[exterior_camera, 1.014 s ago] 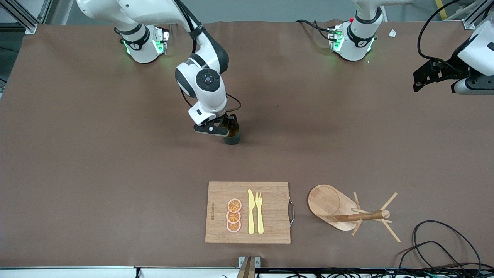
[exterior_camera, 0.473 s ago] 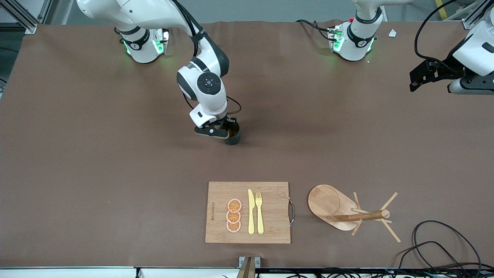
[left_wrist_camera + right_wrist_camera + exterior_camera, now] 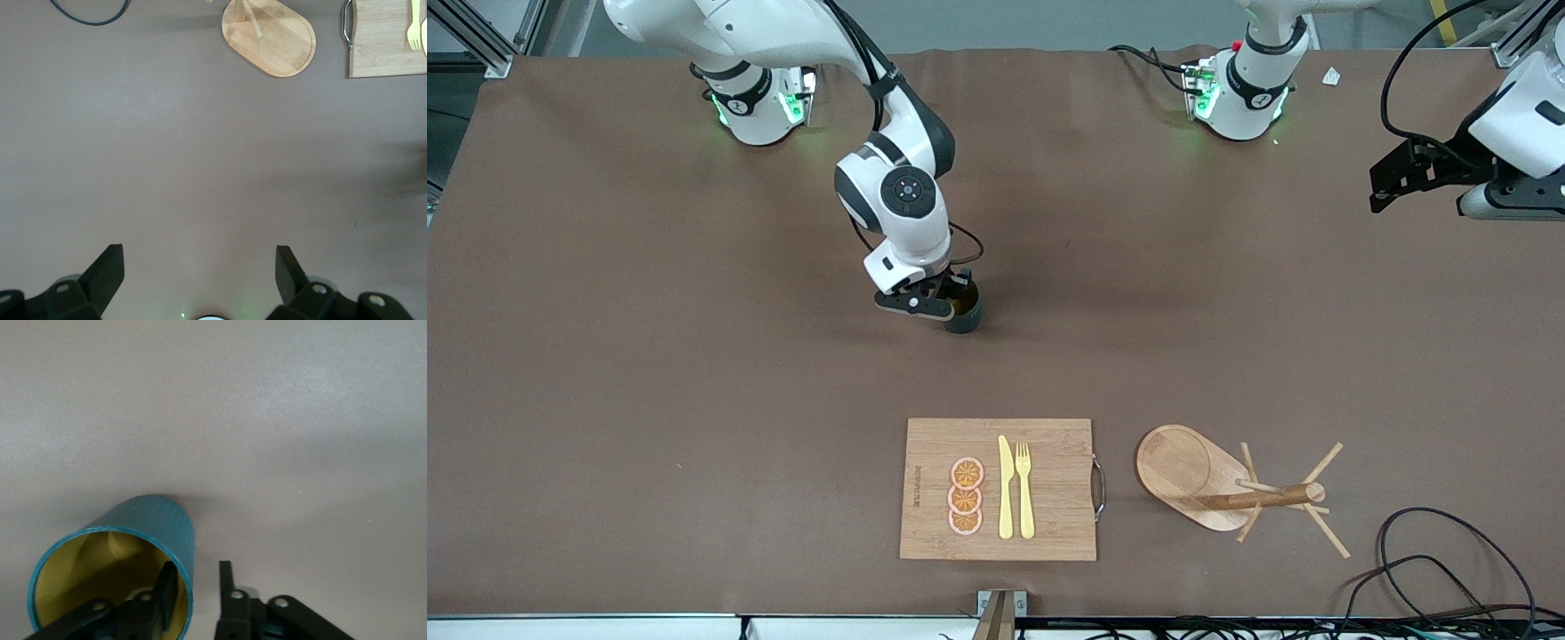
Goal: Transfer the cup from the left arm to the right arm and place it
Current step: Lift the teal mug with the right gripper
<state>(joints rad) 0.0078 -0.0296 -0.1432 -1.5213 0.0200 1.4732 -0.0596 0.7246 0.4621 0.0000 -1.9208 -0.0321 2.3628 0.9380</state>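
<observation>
The cup (image 3: pixel 964 316), dark teal with a yellow inside, stands on the brown table near its middle. My right gripper (image 3: pixel 951 307) is down at its rim. In the right wrist view the cup (image 3: pixel 157 523) shows its mouth, and my right gripper (image 3: pixel 197 568) straddles the wall: one finger (image 3: pixel 165 583) is inside and the other (image 3: pixel 227 587) is outside, with a narrow gap still showing between it and the wall. The handle is hidden. My left gripper (image 3: pixel 1400 173) waits high over its arm's end of the table. Its jaws stand wide, and my left gripper (image 3: pixel 200 252) holds nothing.
A wooden board (image 3: pixel 1049 489) with orange slices, a yellow knife and a fork lies nearer the front camera. Beside it, toward the left arm's end, a wooden mug tree (image 3: pixel 1209 480) stands upright. Black cables (image 3: pixel 1432 551) coil at the table's corner.
The right gripper's fingers have drawn together about the cup's wall and the wrist has shifted slightly. The left gripper has hardly moved in the front view.
</observation>
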